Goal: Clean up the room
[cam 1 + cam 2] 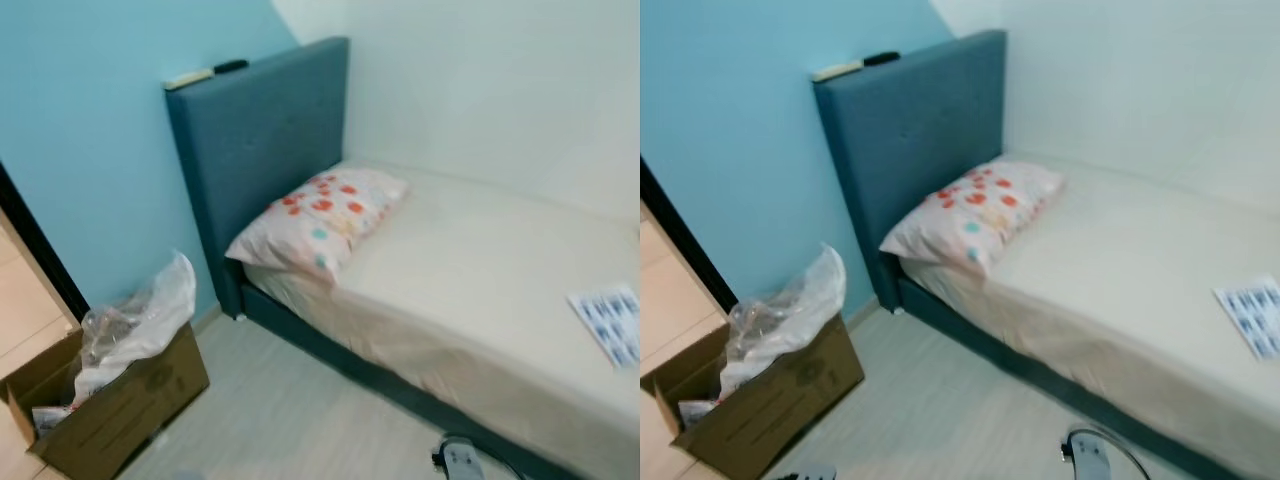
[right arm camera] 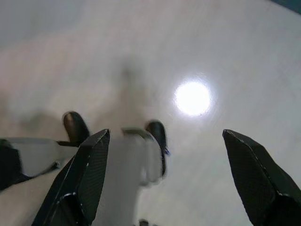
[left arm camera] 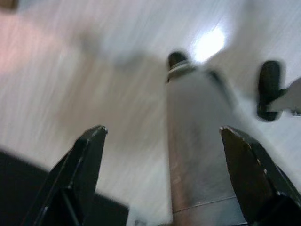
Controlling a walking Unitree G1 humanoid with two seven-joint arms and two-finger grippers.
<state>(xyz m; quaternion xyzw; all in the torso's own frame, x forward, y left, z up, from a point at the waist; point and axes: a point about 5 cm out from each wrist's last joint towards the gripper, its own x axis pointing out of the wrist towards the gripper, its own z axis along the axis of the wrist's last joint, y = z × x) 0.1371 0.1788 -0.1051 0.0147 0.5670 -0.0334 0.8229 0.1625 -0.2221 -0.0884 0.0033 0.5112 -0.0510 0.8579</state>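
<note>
left eye view places the bed (image 1: 480, 270), with a book partway down it and a cardboard box (image 1: 110, 410) beside its headboard; left gripper (image 3: 162, 139) and right gripper (image 2: 164, 141) hang spread, empty; judged step: approach, next reach for the book.

Both eye views look forward and down from the head onto the same corner: a bed (image 1: 480, 300) with a pillow (image 1: 320, 220) against its headboard (image 1: 910, 130), and a box (image 1: 110, 400) on the floor (image 1: 940, 410), the right eye set slightly to the side. Each wrist view looks along its own fingers (image 3: 82, 165) (image 2: 87, 169) straight down at the blurred floor, where the robot's own legs show.
</note>
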